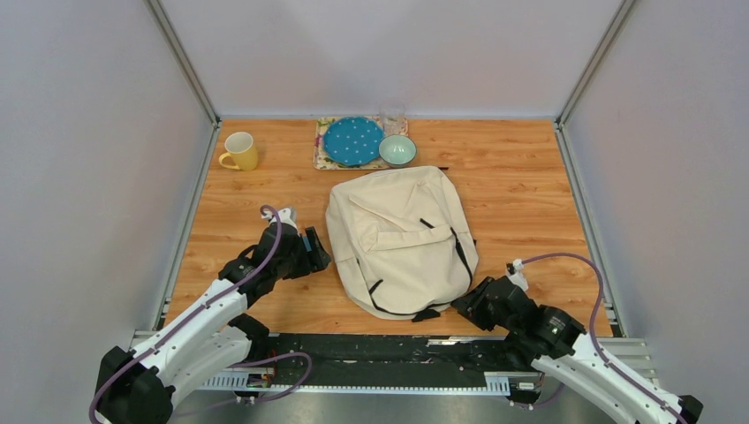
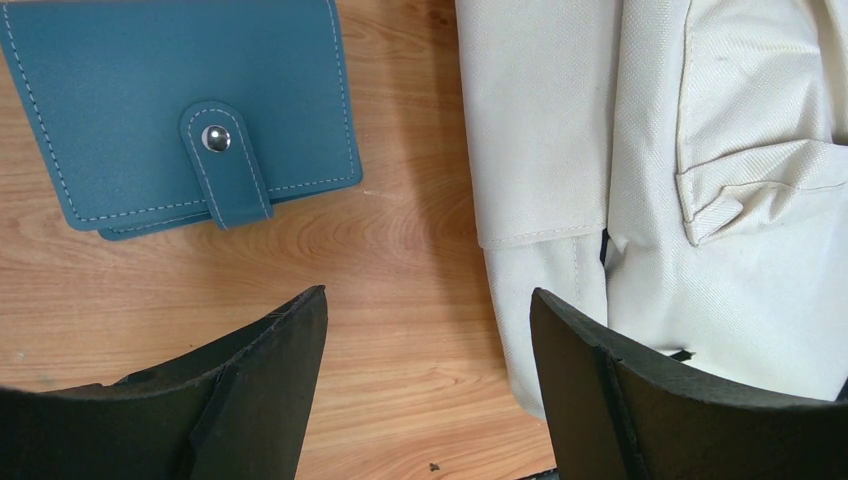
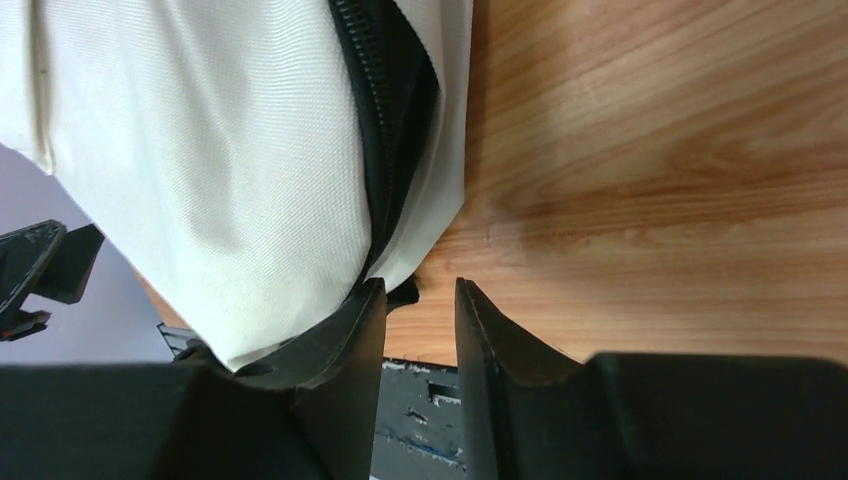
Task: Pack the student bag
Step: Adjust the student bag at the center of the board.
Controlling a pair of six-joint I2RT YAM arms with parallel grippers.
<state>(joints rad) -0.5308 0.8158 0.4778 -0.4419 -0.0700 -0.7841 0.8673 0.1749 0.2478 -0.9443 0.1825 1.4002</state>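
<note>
The student bag [image 1: 402, 238] is a large cream backpack with black straps, lying flat mid-table. My left gripper [image 1: 318, 254] hovers at its left side, open and empty [image 2: 428, 300]. In the left wrist view a teal snap wallet [image 2: 190, 110] lies on the wood just beyond the fingers, and the bag's side [image 2: 700, 200] fills the right. My right gripper [image 1: 461, 306] sits at the bag's near right corner. Its jaws [image 3: 420, 290] stand a little apart with nothing between them, the left finger against the cream fabric beside the black zipper [image 3: 385, 120].
A yellow mug [image 1: 240, 151] stands at the back left. A blue dotted plate [image 1: 352, 140] on a patterned mat, a pale green bowl [image 1: 397, 149] and a clear glass [image 1: 392, 117] sit behind the bag. The table's near edge and black rail [image 3: 440, 400] lie under my right fingers.
</note>
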